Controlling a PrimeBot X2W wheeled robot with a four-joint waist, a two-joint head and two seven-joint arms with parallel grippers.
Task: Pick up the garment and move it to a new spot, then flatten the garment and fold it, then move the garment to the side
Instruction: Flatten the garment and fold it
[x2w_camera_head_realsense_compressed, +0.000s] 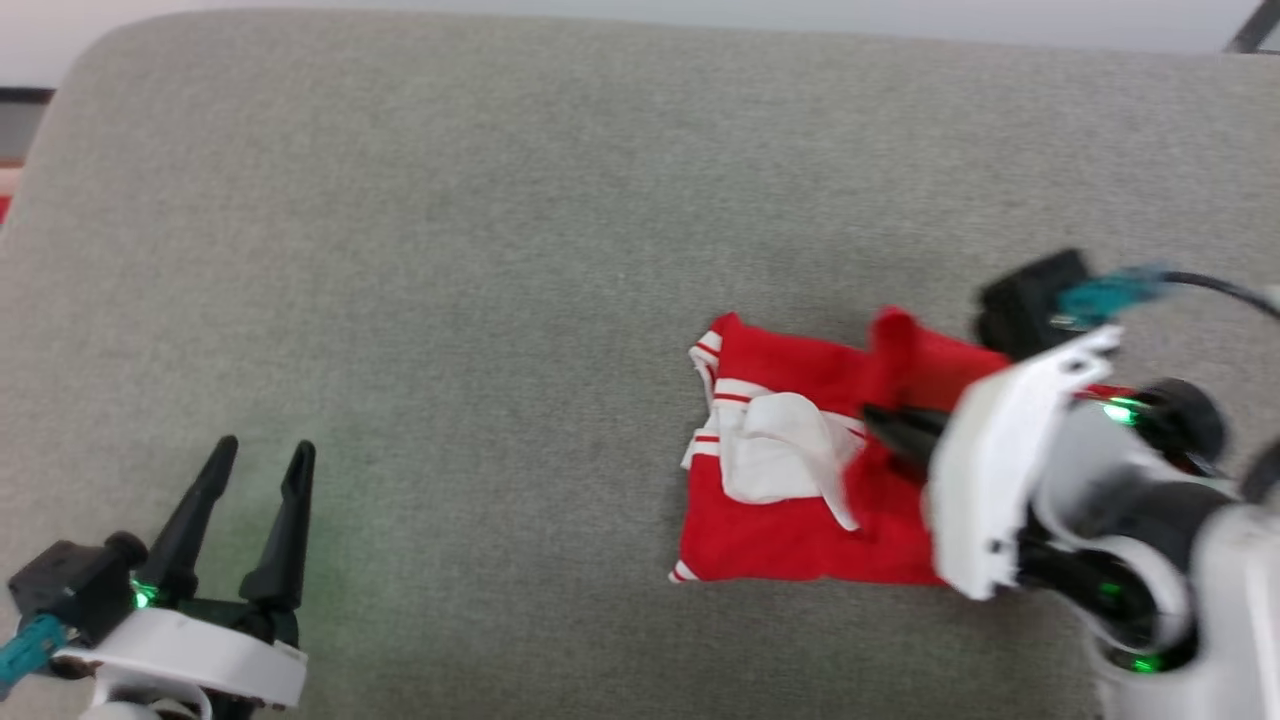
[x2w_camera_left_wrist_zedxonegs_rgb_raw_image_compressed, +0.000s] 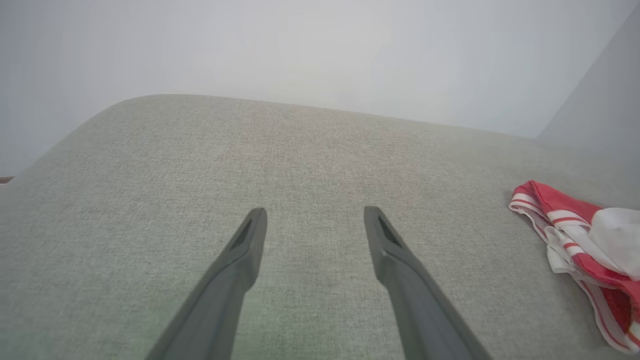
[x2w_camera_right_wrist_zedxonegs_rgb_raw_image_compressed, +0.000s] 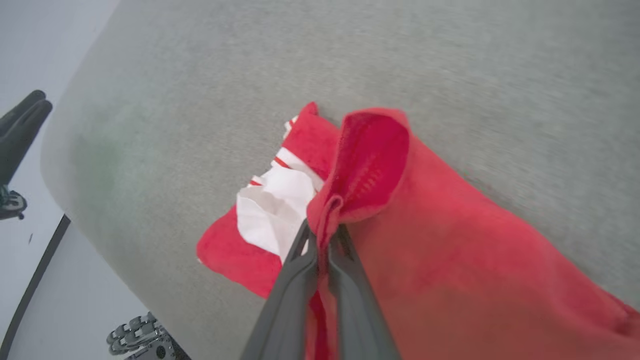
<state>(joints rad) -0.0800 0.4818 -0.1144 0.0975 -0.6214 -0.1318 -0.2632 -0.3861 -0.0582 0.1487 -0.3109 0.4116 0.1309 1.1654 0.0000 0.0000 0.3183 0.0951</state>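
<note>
I am pinching a fold of the garment (x2w_camera_head_realsense_compressed: 790, 520) in my right pincer (x2w_camera_head_realsense_compressed: 882, 422), with both fingers pressed tight together on the red cloth. In the right wrist view, my right pincer (x2w_camera_right_wrist_zedxonegs_rgb_raw_image_compressed: 324, 235) is lifting that pinched fold into a small red hood above the rest of the garment (x2w_camera_right_wrist_zedxonegs_rgb_raw_image_compressed: 450, 250). The garment is lying bunched and partly folded on the right half of the grey cloth-covered table (x2w_camera_head_realsense_compressed: 450, 250), with a white sleeve (x2w_camera_head_realsense_compressed: 780, 450) and striped trim facing up on its left part. My left pincer (x2w_camera_head_realsense_compressed: 262, 452) is hovering at the table's near left, well apart from the garment, fingers spread wide and gripping nothing. In the left wrist view, my left pincer (x2w_camera_left_wrist_zedxonegs_rgb_raw_image_compressed: 315, 215) is pointing across bare table (x2w_camera_left_wrist_zedxonegs_rgb_raw_image_compressed: 300, 150), with the garment (x2w_camera_left_wrist_zedxonegs_rgb_raw_image_compressed: 550, 200) lying at the right edge.
</note>
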